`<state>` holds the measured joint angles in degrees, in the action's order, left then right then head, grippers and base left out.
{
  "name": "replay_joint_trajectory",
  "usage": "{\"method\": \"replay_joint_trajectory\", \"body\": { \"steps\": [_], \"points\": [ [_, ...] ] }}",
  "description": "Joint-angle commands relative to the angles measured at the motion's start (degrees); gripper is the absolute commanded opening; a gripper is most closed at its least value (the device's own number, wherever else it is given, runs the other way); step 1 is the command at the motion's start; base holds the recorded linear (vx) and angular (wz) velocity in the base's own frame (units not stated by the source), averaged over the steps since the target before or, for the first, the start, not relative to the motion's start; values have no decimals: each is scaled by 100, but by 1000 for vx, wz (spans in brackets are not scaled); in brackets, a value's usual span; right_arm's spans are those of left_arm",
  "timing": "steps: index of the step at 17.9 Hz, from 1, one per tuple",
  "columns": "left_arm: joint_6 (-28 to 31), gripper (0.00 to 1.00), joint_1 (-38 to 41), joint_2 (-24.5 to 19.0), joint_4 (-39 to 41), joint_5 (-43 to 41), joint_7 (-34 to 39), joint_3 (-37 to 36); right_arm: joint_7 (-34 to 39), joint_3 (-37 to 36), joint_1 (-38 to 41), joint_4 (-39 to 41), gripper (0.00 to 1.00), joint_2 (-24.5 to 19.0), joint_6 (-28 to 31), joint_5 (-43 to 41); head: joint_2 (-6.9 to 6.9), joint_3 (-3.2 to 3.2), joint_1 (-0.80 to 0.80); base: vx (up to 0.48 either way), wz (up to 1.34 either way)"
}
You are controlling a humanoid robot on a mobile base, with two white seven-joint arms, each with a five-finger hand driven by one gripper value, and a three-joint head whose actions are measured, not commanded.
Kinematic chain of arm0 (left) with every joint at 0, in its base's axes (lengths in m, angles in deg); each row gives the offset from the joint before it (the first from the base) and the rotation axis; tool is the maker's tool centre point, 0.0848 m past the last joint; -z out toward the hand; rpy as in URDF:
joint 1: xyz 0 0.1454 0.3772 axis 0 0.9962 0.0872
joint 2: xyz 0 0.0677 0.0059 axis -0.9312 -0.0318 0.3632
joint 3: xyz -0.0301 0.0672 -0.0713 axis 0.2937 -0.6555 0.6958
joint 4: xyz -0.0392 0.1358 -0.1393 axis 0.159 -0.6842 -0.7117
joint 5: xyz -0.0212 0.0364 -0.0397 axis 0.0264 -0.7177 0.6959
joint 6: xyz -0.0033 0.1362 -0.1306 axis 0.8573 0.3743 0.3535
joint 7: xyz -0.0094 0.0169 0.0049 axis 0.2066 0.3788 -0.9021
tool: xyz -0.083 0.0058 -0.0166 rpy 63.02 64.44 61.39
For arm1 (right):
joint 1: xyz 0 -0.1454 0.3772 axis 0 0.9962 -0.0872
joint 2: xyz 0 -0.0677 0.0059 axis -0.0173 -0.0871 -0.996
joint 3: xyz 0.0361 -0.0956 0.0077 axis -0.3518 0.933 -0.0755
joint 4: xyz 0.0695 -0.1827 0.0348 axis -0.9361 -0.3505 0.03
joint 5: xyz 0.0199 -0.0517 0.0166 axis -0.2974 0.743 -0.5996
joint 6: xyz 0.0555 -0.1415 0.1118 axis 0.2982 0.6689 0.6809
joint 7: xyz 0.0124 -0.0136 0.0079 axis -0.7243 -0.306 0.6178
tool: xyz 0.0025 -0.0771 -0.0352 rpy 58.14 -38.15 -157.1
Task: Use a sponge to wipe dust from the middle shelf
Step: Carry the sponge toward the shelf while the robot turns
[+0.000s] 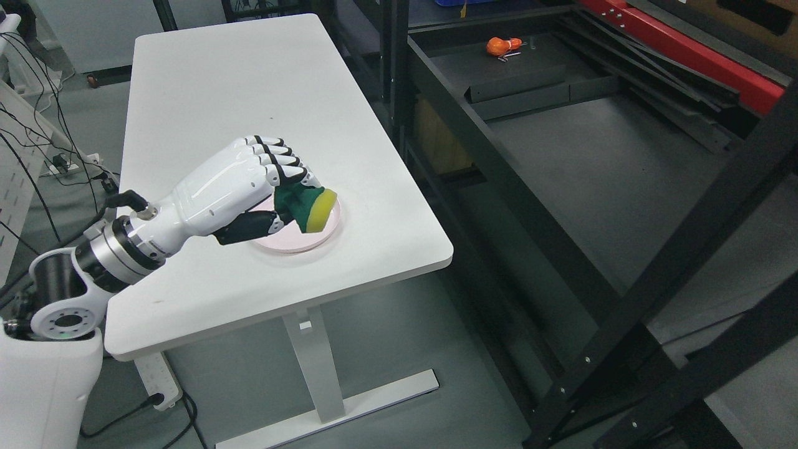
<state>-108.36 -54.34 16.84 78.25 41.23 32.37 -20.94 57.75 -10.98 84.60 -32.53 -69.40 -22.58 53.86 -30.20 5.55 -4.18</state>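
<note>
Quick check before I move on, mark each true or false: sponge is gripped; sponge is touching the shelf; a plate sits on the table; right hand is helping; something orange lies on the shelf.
1. The left robot hand grips the sponge. True.
2. The sponge touches the shelf. False: it is over the plate on the table.
3. A plate sits on the table. True.
4. The right robot hand helps. False: none in view.
5. An orange object lies on the shelf. True.

At frame centre-left, a plate (293, 240) lies on the bench (249, 100); the shelf (598, 181) stands at right, beside it.
</note>
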Motion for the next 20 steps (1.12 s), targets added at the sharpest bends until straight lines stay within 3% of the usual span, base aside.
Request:
{"method": "replay_joint_trajectory", "body": {
  "steps": [1,13,20],
  "points": [
    [-4,0,44,41,-7,42,-20,314,-1,0,2,100,100,100,414,0,0,0,0,-301,-109],
    [-4,0,-25,-20,20,34,-37,200,-1,0,2,100,100,100,414,0,0,0,0,-300,-370],
    [-4,0,-1237,85,2,25,-55,-712,-1,0,2,100,100,100,414,0,0,0,0,-212,-845]
  ]
}}
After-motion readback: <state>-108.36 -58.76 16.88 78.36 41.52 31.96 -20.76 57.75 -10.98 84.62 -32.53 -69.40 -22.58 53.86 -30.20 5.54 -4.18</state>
